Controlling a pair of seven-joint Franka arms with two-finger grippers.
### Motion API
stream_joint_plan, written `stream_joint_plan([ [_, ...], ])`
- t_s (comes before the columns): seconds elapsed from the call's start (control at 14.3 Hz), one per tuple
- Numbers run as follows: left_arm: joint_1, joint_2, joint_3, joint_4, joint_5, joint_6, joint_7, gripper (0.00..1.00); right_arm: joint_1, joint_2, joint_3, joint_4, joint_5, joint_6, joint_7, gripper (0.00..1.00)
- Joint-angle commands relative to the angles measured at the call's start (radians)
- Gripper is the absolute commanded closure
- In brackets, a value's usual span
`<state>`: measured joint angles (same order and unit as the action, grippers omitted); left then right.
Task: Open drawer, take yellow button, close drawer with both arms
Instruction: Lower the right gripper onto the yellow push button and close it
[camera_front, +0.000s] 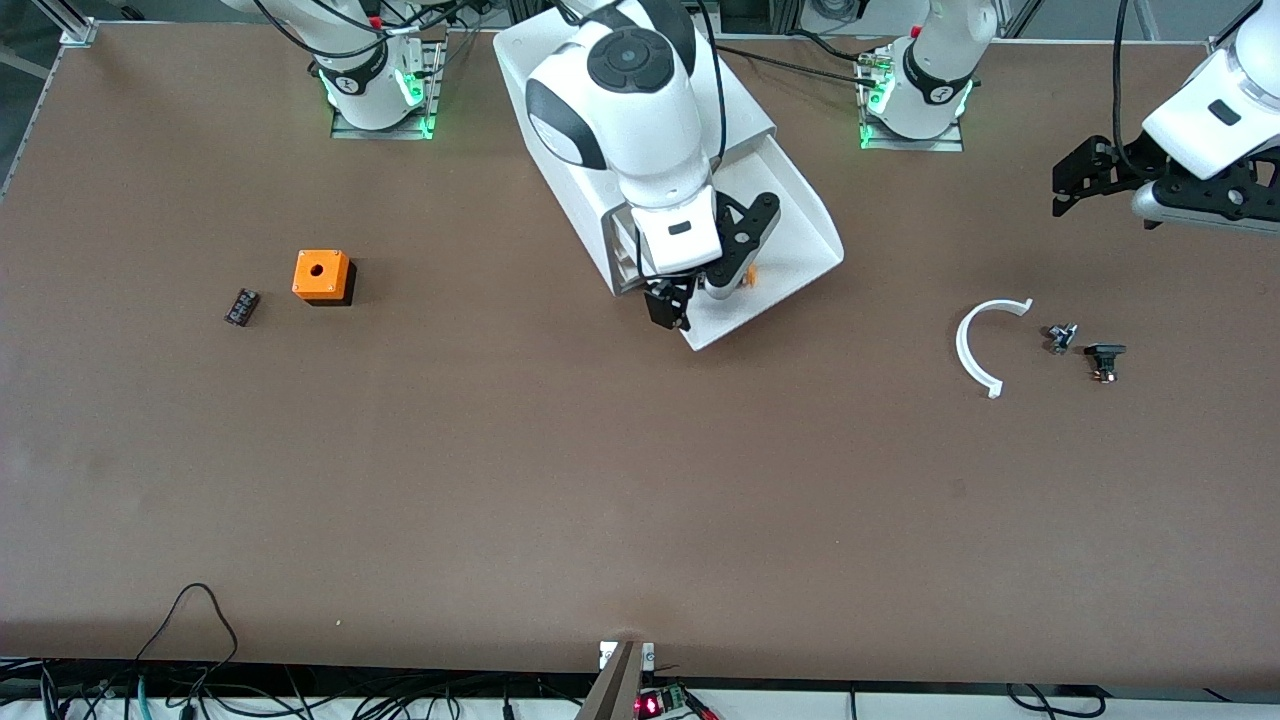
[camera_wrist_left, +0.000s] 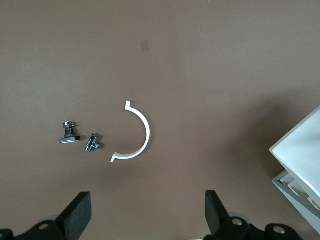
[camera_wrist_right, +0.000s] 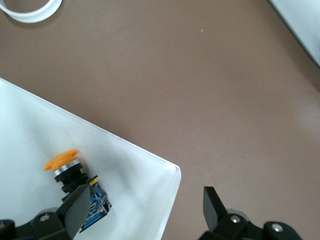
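While the left arm waited above its own end of the table, the left gripper (camera_wrist_left: 145, 220) hung with its jaws spread wide and held nothing. Below it on the table (camera_front: 600, 480) lay a white curved strip (camera_wrist_left: 136, 132) and, just beside that, two small dark parts (camera_wrist_left: 93, 142) close together.

The top drawer (camera_front: 800, 235) of the white cabinet (camera_front: 740, 110) stood pulled out toward the front camera. The right arm reached over it, and the right gripper (camera_wrist_right: 142, 210) hovered above the drawer's corner with its jaws wide apart and nothing between them. The button (camera_wrist_right: 67, 167) lay on its side on the drawer floor, near that corner, its orange cap pointing away from the gripper; one finger (camera_wrist_right: 77, 207) sat just above its black body, though contact could not be told.

Toward the right arm's end of the table, an orange cube (camera_front: 322, 276) with a hole stood beside a small flat black part (camera_front: 241, 306).
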<state>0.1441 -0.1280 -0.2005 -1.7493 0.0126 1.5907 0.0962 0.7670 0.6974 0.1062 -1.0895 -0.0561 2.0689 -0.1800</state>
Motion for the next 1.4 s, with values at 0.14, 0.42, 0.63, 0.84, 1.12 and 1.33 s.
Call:
stream_joint_plan([
  [0.14,-0.006,0.028,0.012,0.028,0.024,-0.003,-0.016,0.0,0.029,0.025,-0.011,0.037,-0.005,-0.033,-0.121,0.0],
  [0.42,-0.006,0.027,0.012,0.028,0.02,-0.001,-0.016,0.0,0.041,0.017,-0.002,0.039,-0.004,-0.117,-0.145,0.0],
  [0.63,-0.004,0.027,0.01,0.024,0.02,-0.001,-0.016,0.0,0.049,0.005,-0.003,0.04,-0.007,-0.219,-0.231,0.0],
  [0.84,-0.004,0.024,0.007,0.022,0.018,-0.001,-0.016,0.0,0.06,0.002,-0.003,0.04,-0.008,-0.228,-0.286,0.0],
  [1.12,-0.003,0.024,0.007,0.022,0.018,-0.003,-0.016,0.0,0.087,0.007,-0.009,0.054,-0.039,-0.181,-0.314,0.0],
  [1.33,-0.004,0.025,0.007,0.024,0.017,-0.003,-0.016,0.0,0.098,0.011,-0.013,0.053,-0.039,-0.158,-0.314,0.0],
])
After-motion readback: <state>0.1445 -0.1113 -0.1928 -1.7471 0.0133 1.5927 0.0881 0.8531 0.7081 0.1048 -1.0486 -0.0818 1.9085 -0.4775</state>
